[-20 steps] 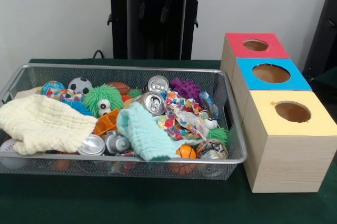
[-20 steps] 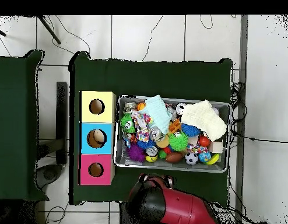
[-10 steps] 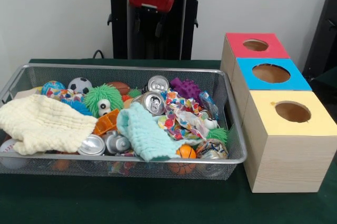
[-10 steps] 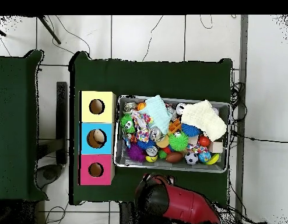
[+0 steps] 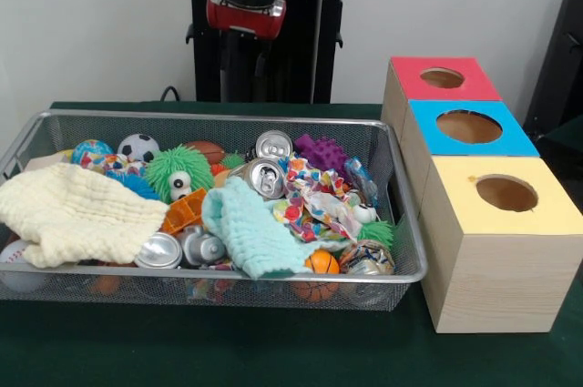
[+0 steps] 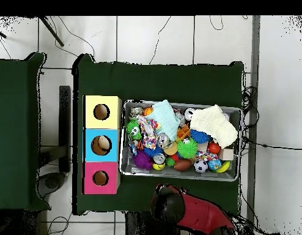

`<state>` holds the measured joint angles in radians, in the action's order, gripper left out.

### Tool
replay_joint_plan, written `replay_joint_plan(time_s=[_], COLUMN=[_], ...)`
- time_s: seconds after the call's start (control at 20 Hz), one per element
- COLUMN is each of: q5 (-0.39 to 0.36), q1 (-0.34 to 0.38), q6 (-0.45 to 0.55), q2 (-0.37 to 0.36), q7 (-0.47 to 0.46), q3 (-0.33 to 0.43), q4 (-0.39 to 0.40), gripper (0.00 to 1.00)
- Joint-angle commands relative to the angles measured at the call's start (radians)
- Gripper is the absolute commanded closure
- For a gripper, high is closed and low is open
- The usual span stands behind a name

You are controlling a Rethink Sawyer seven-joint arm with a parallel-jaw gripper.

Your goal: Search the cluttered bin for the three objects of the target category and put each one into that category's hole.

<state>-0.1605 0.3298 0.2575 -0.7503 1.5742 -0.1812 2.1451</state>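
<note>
My gripper hangs high behind the wire bin, above the table's far edge; it is open and empty. The bin holds cans, balls, a yellow cloth and a mint cloth. Beside it stand the red box, blue box and yellow box.
</note>
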Motion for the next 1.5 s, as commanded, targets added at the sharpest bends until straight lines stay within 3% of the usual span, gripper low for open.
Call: replay_joint_plan(time_s=[0.05, 0.3, 0.65, 1.5], q5=[-0.027, -0.024, -0.015, 0.06], q1=[0.063, 0.035, 0.016, -0.06], q6=[-0.145, -0.154, -0.181, -0.149], q2=[0.075, 0.023, 0.026, 0.055], q7=[0.154, 0.173, 0.184, 0.212], q3=[0.077, 0.07, 0.061, 0.08], q4=[0.025, 0.087, 0.112, 0.06], gripper=[0.0, 0.0, 0.0, 0.0])
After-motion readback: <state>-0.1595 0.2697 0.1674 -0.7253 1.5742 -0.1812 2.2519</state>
